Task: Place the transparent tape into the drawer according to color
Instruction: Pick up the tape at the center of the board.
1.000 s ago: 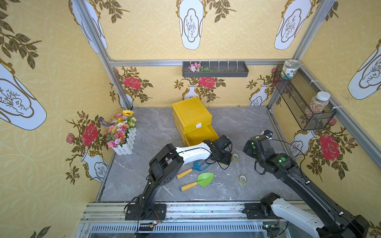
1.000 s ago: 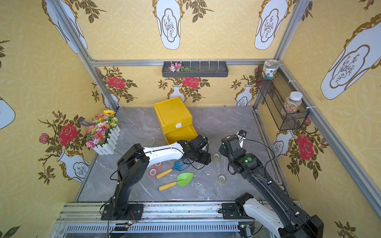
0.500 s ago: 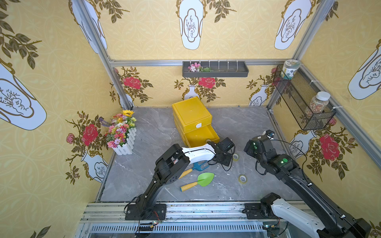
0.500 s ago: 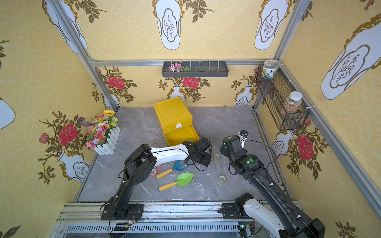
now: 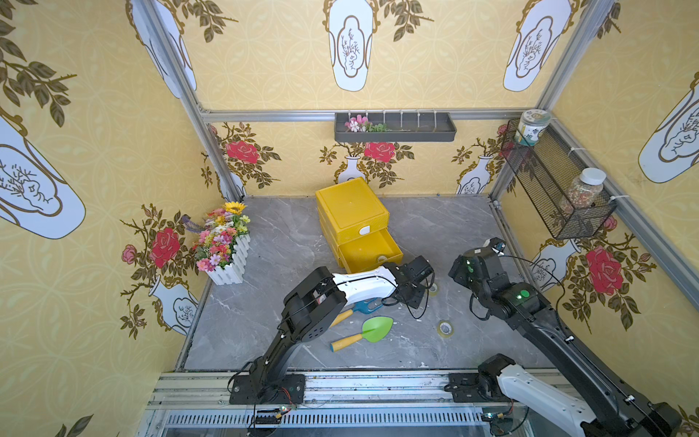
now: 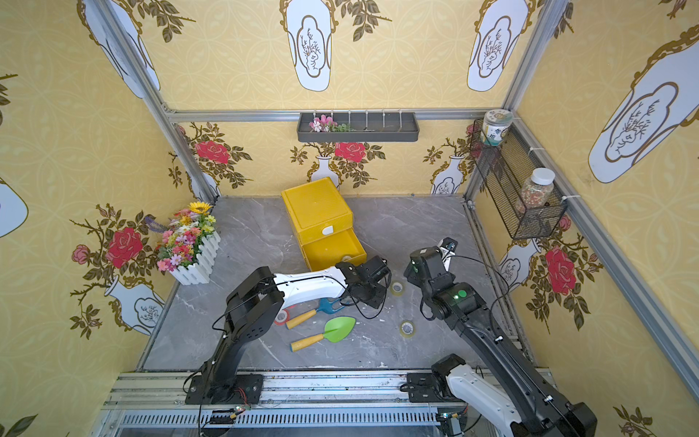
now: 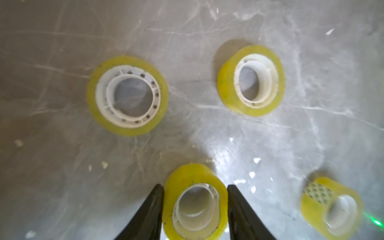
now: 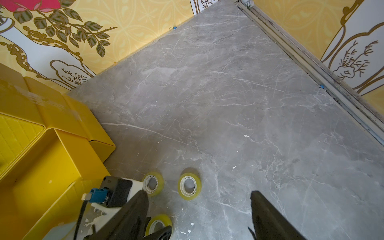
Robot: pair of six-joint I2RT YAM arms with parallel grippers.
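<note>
Table (image 5: 435,234): grey marbled slab, walled in by yellow flowered paper.

Drawer unit (image 5: 351,212): yellow, set at the far middle of the table. Its bottom drawer (image 5: 368,249) was found pulled out toward the near side; the upper one was shut.

Flower planter (image 5: 227,246): white picket box, placed at the far left.

Green trowel (image 5: 372,329) and blue hand fork (image 5: 365,306): laid near the middle, yellow handles pointed left.

Right gripper (image 8: 199,194): held above the table to the right of the drawer, fingers spread wide, nothing caught between them.

Left gripper (image 7: 194,187): lowered just near-right of the bottom drawer, fingers pressed against both sides of the held roll (image 7: 193,172), yellowish-green. Whether it had left the table could not be told.

First flat roll (image 7: 101,93) and second flat roll (image 7: 226,83): yellowish-green, laid on the table just beyond the held roll.

Lone roll (image 5: 445,328): laid flat to the right of the green trowel.

Red roll (image 6: 281,317): partly hidden by the left arm, beside the fork's handle.
</note>
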